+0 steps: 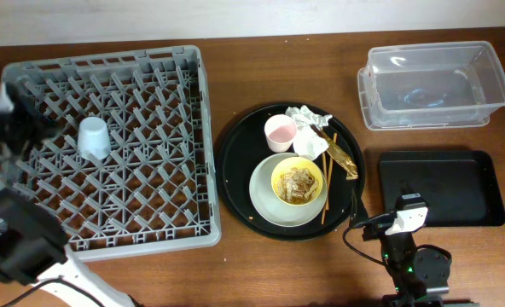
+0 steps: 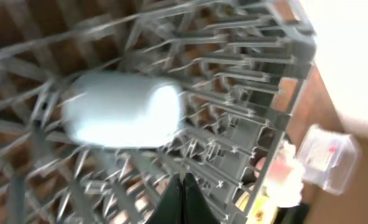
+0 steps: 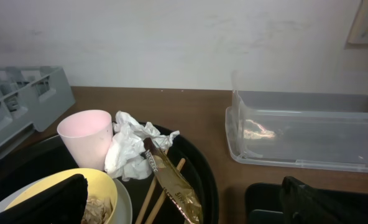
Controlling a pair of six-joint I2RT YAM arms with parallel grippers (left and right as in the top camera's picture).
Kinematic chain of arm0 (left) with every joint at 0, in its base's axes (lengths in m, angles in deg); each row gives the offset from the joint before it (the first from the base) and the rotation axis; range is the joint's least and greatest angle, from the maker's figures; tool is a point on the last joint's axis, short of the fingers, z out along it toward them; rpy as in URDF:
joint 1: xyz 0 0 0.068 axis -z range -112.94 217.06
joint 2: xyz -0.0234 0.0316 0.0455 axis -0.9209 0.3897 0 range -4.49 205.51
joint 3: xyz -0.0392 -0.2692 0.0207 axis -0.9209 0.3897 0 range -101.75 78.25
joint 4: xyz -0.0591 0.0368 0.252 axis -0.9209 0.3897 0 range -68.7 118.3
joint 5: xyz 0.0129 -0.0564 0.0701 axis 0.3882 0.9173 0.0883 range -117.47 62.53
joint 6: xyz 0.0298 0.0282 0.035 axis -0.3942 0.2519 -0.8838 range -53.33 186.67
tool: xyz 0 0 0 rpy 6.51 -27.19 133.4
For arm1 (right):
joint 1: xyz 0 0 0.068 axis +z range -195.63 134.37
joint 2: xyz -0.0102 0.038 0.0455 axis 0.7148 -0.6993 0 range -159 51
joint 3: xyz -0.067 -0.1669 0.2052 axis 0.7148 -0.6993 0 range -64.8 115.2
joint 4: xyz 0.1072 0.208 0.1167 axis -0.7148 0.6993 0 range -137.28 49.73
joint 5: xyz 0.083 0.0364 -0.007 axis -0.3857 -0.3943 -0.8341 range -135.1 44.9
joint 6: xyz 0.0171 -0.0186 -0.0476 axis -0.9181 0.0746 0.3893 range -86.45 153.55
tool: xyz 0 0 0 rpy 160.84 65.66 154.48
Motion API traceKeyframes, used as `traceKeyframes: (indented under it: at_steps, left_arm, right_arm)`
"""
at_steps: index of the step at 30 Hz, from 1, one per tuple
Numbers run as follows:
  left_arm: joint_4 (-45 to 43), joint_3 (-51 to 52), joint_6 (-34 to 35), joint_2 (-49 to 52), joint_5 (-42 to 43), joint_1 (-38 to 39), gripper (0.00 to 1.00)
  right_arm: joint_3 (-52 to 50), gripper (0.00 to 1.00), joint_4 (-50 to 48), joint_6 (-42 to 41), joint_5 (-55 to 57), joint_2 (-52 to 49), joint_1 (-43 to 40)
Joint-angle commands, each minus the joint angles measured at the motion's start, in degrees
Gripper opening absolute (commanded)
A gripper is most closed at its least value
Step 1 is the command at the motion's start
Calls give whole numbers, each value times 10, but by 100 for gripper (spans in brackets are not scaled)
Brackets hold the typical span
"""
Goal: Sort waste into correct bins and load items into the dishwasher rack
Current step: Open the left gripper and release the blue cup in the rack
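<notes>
Left gripper [image 2: 183,198] has its two fingers pressed together with nothing between them, and it hangs over the dishwasher rack [image 1: 203,153], close to the small blue cup [image 1: 93,139]. That cup sits among the pegs in the rack's half far from the round black tray [image 1: 234,162], apart from the fingers. The left wrist view is too blurred to show which way up it is.

Right gripper [image 3: 187,202] stands wide open and holds nothing. It hovers well above the table at the round tray's near edge, on the side where the flat black tray [image 1: 440,188] lies just beside it.

On the round tray, the pink cup [image 1: 280,132] stands upright at the wall side, touching the crumpled white napkins [image 1: 309,119]. The gold-brown wrapper [image 1: 342,156] lies next to the napkins, toward the flat tray. The yellow bowl [image 1: 298,182] holds the food scraps [image 1: 298,181] and rests on the pale plate [image 1: 265,200] in the tray's near half. The chopsticks [image 1: 326,192] lie beside the bowl, one end past the plate's rim.

Beyond the round tray, past the flat tray toward the wall, stands the clear tub [image 1: 491,85]. The rack sits on the round tray's opposite side, just beside it.
</notes>
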Motion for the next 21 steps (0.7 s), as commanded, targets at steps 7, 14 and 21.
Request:
traceKeyframes:
  at_steps: [7,14,21]
  left_arm:
    - [-32,-16,5,55,-236,167,0]
    - [-35,-16,14,86,-289,156,0]
    - [-23,-16,61,93,-334,128,0]
  right_arm:
    - [-3,99,4,0,5,5,3]
    - [-3,99,4,0,5,5,3]
    - [-3,99,4,0,5,5,3]
